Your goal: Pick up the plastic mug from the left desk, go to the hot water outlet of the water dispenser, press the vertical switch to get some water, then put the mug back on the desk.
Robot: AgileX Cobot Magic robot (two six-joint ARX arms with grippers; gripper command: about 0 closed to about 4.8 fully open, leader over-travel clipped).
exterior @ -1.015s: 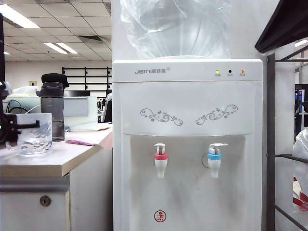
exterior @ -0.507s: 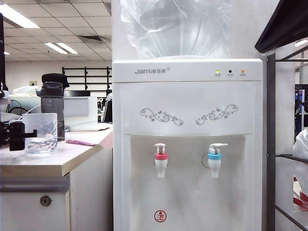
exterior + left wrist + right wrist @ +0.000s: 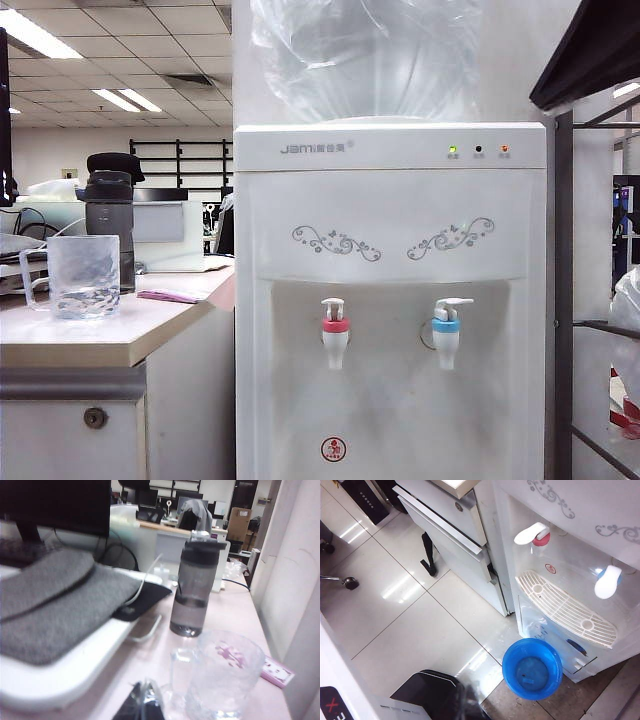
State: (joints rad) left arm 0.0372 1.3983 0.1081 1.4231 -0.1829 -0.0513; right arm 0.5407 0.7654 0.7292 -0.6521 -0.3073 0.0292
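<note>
The plastic mug (image 3: 82,276) stands upright on the left desk (image 3: 140,325), a little water in it, its loop handle turned away from the water dispenser (image 3: 390,190). My right arm shows at the upper right of the exterior view. In the left wrist view my left gripper (image 3: 142,704) is shut and empty, just short of the plastic mug (image 3: 225,677) and its handle. The hot water outlet (image 3: 335,335) has a red collar, with the vertical switch (image 3: 332,307) upright above it. My right gripper (image 3: 467,707), dark and blurred, looks shut, high above the floor, far from the hot water outlet (image 3: 541,537).
A dark grey tumbler (image 3: 110,215) stands behind the mug, with a pink card (image 3: 165,296) beside it. A grey pad (image 3: 55,600) and cables lie on the desk. The blue-collared tap (image 3: 445,335), drip tray (image 3: 565,607) and a blue basin (image 3: 532,669) on the floor are by the dispenser.
My left gripper let go of the mug and drew back out of the exterior view to the left. The mug stays on the desk, its handle now uncovered.
</note>
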